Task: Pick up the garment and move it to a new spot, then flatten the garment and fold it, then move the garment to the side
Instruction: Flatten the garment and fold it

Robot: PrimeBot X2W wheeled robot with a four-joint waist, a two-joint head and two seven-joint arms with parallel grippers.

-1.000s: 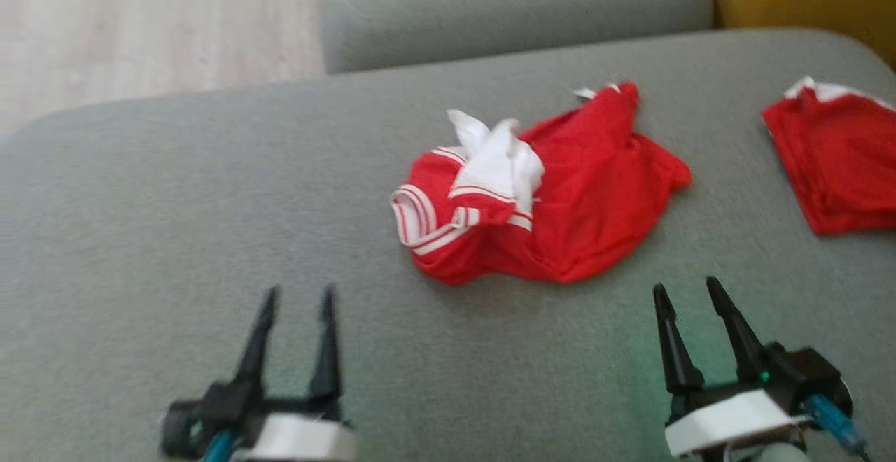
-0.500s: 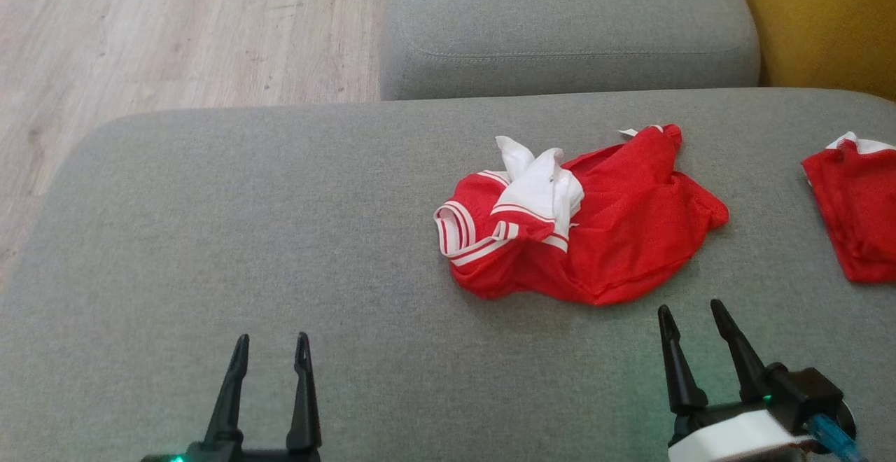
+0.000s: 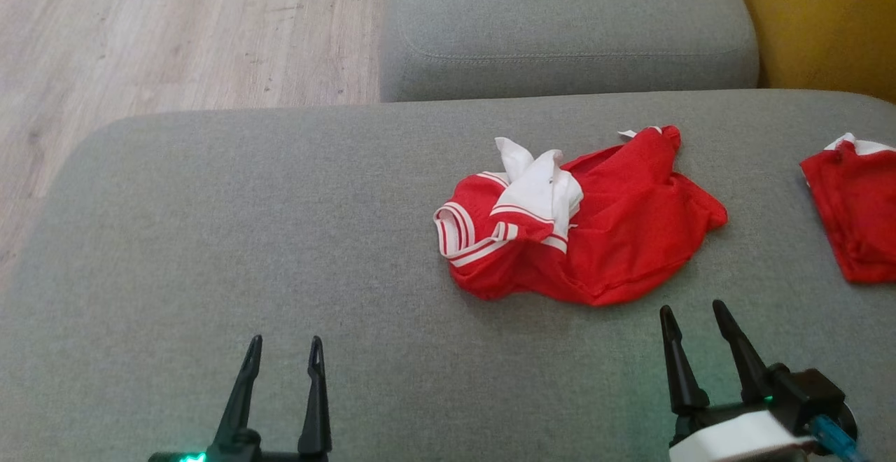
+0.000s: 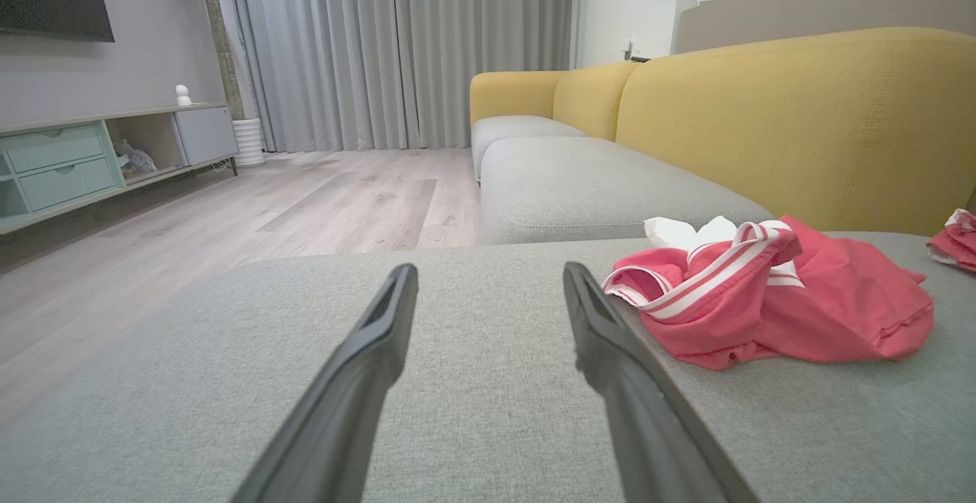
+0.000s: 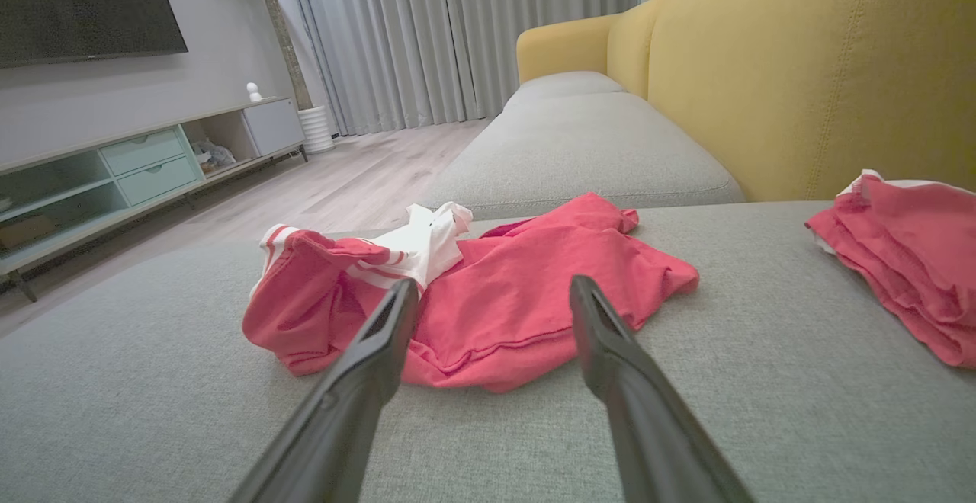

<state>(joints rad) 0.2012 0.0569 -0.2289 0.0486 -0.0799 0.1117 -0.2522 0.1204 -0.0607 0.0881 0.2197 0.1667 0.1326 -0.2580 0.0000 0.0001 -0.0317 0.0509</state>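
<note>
A crumpled red garment (image 3: 616, 231) with white striped trim and a white collar lies bunched on the grey sofa seat (image 3: 280, 238), right of centre. It also lies ahead to the right in the left wrist view (image 4: 801, 305) and just beyond the fingertips in the right wrist view (image 5: 503, 297). My left gripper (image 3: 285, 341) hovers open at the lower left, well apart from the garment, with nothing between its fingers. My right gripper (image 3: 691, 310) stands open and empty just in front of the garment's near edge.
A second red cloth (image 3: 854, 210) lies folded at the seat's right edge. Another grey seat cushion (image 3: 560, 28) sits beyond, with a yellow backrest (image 3: 819, 21) at the right. Wooden floor (image 3: 161, 35) lies past the sofa's left edge.
The head camera tilted a second ago, so the whole picture shifted down and right. Over the last half second the left gripper edged slightly right; the garment has not moved.
</note>
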